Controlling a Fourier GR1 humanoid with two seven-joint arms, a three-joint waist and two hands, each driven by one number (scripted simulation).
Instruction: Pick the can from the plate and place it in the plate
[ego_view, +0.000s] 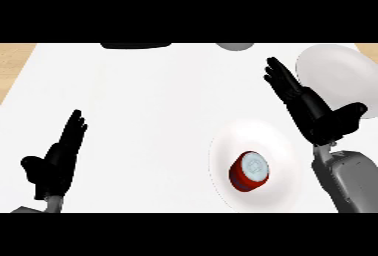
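A short red can with a pale lid stands on a white plate at the lower right of the counter. A second white plate lies at the upper right, with nothing on its visible part. My right hand is open, fingers straight and pointing up-left, between the two plates and above the can without touching it. At the lower left my left hand rests open, fingers up, far from both plates.
A dark object and a grey rounded object sit at the counter's far edge. Wooden floor shows past the counter's left edge. My right forearm comes in at the lower right.
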